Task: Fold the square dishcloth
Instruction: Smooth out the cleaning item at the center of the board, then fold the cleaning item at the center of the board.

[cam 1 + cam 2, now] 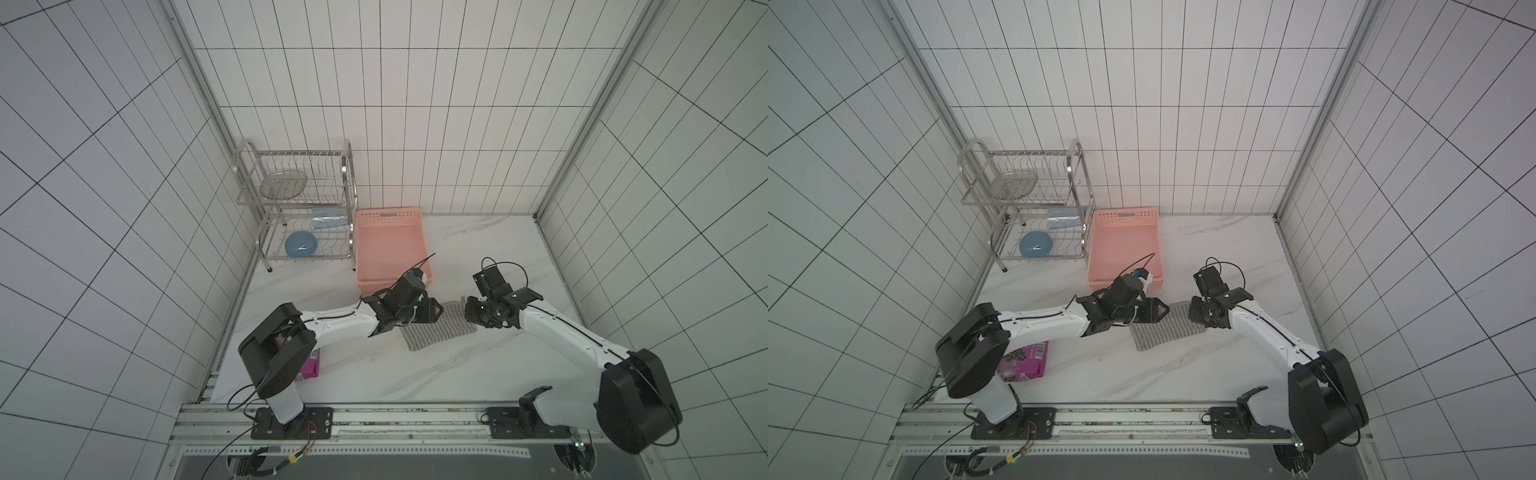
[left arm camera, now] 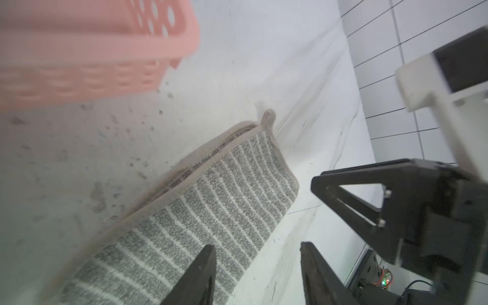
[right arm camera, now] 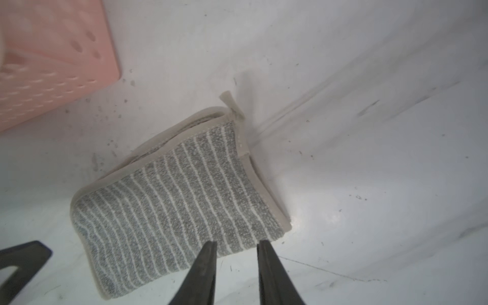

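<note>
The square dishcloth (image 1: 444, 330) (image 1: 1167, 328), grey with thin whitish stripes and a beige hem, lies folded in two on the marble table between both arms. The wrist views show its two layers and a small hanging loop (image 2: 268, 117) (image 3: 229, 101) at one corner. My left gripper (image 1: 434, 313) (image 1: 1160, 311) (image 2: 257, 245) is open just above the cloth's (image 2: 211, 206) near-basket end, one finger over fabric, the other over bare table. My right gripper (image 1: 473, 316) (image 1: 1196, 313) (image 3: 237, 242) stands open by a narrow gap at the cloth's (image 3: 179, 206) opposite end, with nothing held.
A pink plastic basket (image 1: 390, 214) (image 1: 1125, 214) (image 2: 92, 52) (image 3: 52, 66) stands just behind the cloth. A steel dish rack (image 1: 299, 208) with a blue bowl (image 1: 301, 244) fills the back left corner. A purple snack packet (image 1: 311, 365) (image 1: 1025, 361) lies under the left arm. Tiled walls enclose the table.
</note>
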